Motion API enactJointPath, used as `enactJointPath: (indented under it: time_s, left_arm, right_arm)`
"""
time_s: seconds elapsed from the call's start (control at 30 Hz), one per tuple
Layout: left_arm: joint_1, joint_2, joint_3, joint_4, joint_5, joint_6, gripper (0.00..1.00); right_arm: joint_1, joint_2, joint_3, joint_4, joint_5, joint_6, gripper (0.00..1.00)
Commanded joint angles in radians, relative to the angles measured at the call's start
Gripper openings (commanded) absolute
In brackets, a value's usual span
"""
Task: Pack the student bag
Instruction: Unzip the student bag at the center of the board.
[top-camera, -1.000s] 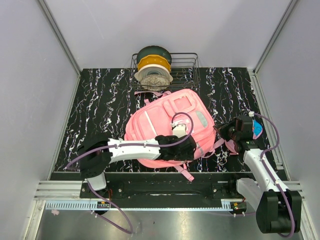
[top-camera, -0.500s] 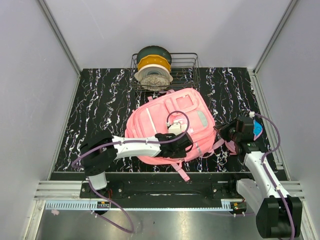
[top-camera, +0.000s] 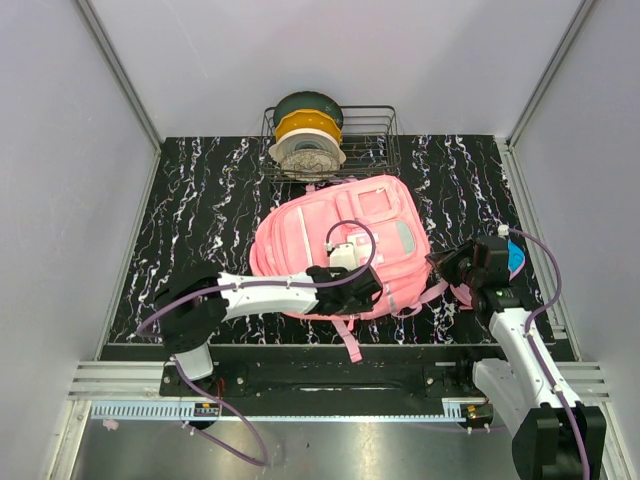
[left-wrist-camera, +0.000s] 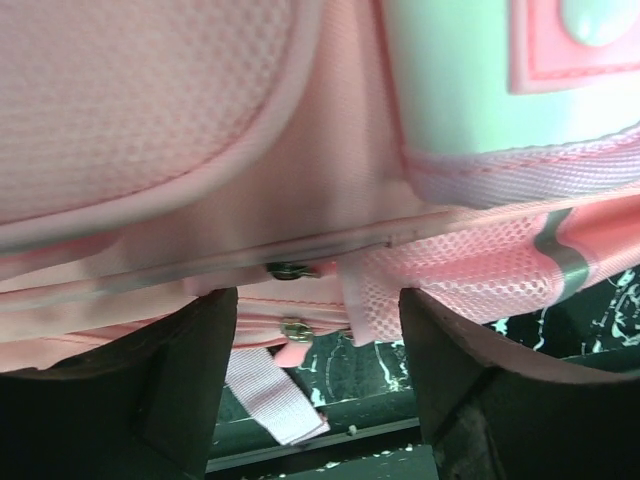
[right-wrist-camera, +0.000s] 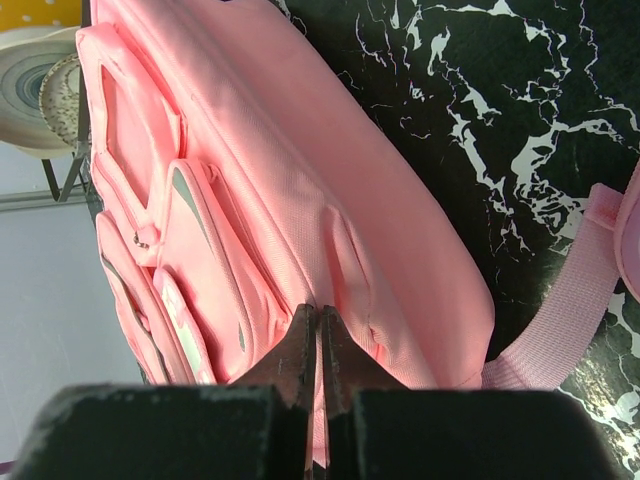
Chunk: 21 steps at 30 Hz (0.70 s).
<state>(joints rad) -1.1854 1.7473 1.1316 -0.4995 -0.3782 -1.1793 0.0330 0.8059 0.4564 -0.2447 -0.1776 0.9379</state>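
The student bag (top-camera: 300, 240) lies flat on the black marbled table (top-camera: 200, 200), directly in front of the wire basket (top-camera: 385, 130). Its top end almost touches the basket's near rim, and its front pockets face up. The left gripper (left-wrist-camera: 318, 300) is at the end of the bag that is farthest from the basket. Its jaws stand well apart. In the left wrist view the bag's edge seam crosses the gap between them, with two small metal zip pullers (left-wrist-camera: 290, 270) on it and a loose pink strap (left-wrist-camera: 270, 395) hanging below, but the fingers clamp nothing. The right gripper (right-wrist-camera: 318, 312) is at the side of the bag, to the right and nearer than the basket. Its jaws are together, and the tips press into the pink cloth, where a small fold runs up to them. I judge that they pinch the bag's side, although the pinched part itself is hidden by the tips. As far as can be seen, every zip is closed, so I think the step in hand is the opening of the bag, early in the task. The next move calls for the left fingers to centre on one puller, close on it, and draw it along the seam. The right arm should keep the soft bag steady, because otherwise the cloth will probably slide with the pull.
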Motion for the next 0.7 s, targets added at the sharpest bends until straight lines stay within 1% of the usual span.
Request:
enactJointPath:
  time_s: [0.0, 0.07, 0.17, 0.33, 0.4, 0.47, 0.5, 0.57, 0.63, 0.67]
  left_arm:
    - [0.013, -0.078, 0.007, -0.073, -0.183, 0.010, 0.68]
    - [0.010, -0.091, 0.016, -0.082, -0.191, 0.018, 0.65]
    - [0.004, -0.109, 0.031, -0.085, -0.220, 0.030, 0.65]
    - [-0.002, -0.077, 0.085, -0.111, -0.232, 0.064, 0.61]
    - [-0.002, -0.051, 0.092, -0.109, -0.223, 0.058, 0.58]
    - [-0.002, -0.023, 0.103, -0.103, -0.214, 0.060, 0.52]
    - [-0.002, -0.016, 0.108, -0.102, -0.200, 0.060, 0.47]
    - [-0.002, 0.000, 0.111, -0.090, -0.183, 0.064, 0.43]
    - [-0.002, 0.003, 0.112, -0.093, -0.173, 0.067, 0.43]
    - [-0.003, -0.014, 0.114, -0.093, -0.163, 0.073, 0.44]
  right_arm:
    - [0.002, -0.024, 0.041, 0.022, 0.001, -0.010, 0.00]
    - [0.004, -0.024, 0.039, 0.021, 0.000, -0.011, 0.00]
    - [0.004, -0.025, 0.034, 0.022, -0.002, -0.011, 0.00]
    - [0.004, -0.022, 0.028, 0.028, -0.008, -0.007, 0.00]
    - [0.004, -0.022, 0.027, 0.033, -0.010, -0.004, 0.00]
    - [0.007, -0.020, 0.028, 0.033, -0.010, -0.004, 0.00]
    - [0.005, -0.019, 0.030, 0.033, -0.010, -0.005, 0.00]
    - [0.007, -0.020, 0.030, 0.028, -0.010, -0.008, 0.00]
    - [0.005, -0.022, 0.028, 0.027, -0.010, -0.007, 0.00]
    - [0.005, -0.024, 0.027, 0.028, -0.010, -0.007, 0.00]
